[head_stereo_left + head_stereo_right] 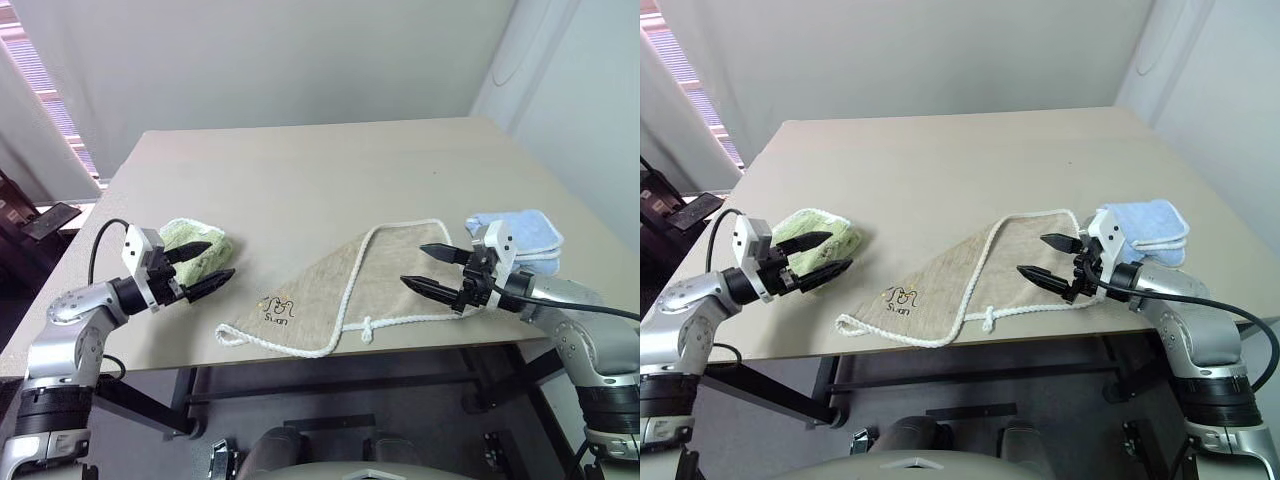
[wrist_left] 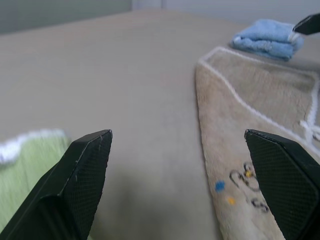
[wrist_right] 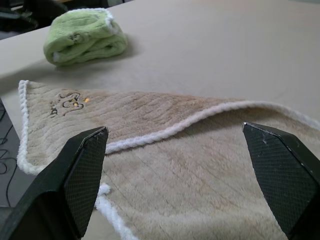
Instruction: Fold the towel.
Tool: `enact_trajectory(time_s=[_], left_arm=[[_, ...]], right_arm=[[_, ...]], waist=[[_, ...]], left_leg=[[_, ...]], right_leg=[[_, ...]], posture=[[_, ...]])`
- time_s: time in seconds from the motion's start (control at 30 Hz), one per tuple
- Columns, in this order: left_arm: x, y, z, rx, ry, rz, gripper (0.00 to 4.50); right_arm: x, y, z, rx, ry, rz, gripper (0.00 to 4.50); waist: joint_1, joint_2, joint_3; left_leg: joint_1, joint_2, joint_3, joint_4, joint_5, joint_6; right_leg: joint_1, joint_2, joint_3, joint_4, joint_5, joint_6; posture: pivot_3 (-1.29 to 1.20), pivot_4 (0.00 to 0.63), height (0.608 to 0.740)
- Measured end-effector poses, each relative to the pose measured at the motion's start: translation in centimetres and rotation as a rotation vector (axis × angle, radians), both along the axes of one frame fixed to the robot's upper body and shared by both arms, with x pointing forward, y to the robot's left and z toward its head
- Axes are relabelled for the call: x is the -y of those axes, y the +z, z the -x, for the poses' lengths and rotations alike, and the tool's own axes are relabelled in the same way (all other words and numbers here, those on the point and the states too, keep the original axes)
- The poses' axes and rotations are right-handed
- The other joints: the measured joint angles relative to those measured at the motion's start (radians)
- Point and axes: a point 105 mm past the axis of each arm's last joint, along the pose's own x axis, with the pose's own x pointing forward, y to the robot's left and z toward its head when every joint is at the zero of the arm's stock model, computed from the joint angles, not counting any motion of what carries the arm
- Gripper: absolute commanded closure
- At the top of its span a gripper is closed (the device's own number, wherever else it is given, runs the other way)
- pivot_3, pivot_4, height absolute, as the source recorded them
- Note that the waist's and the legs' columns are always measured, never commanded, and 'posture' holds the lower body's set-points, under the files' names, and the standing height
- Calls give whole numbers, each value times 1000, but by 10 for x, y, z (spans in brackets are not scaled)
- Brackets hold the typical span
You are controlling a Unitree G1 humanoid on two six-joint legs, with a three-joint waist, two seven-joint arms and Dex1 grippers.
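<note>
1. While it lies flat on the surface (image 1: 330,170) near the front edge, the towel (image 1: 370,285) is already doubled into a rough triangle, its long axis running from the logo corner toward the light blue cloth (image 1: 522,234).
2. The right pincer (image 1: 437,270) hovers above the towel's end by the blue cloth, its 2 fingers spread wide, pinching nothing.
3. The left pincer (image 1: 205,266) hangs just off the towel's logo corner, beside the light green cloth (image 1: 192,240), also spread and empty.
4. The right arm looks nearer; the towel lies below and ahead of it, so a short drop would probably reach the corded edge (image 1: 352,290).
</note>
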Motion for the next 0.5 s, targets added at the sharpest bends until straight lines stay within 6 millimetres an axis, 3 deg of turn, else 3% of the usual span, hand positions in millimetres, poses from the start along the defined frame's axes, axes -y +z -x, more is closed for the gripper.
enact_trajectory(time_s=[0.37,0.5], left_arm=[[5,2,4,-5,-30,-5,18],[27,-5,11,-16,-93,15,18]], right_arm=[[-5,6,-3,21,-53,-71,0],[5,-2,-8,-30,-148,-24,0]], waist=[[1,0,0],[0,0,0]], left_leg=[[0,0,0,-1,0,0],[0,0,0,0,0,0]], right_leg=[[-1,0,0,1,0,0],[-1,0,0,1,0,0]], posture=[[0,0,736],[0,0,736]])
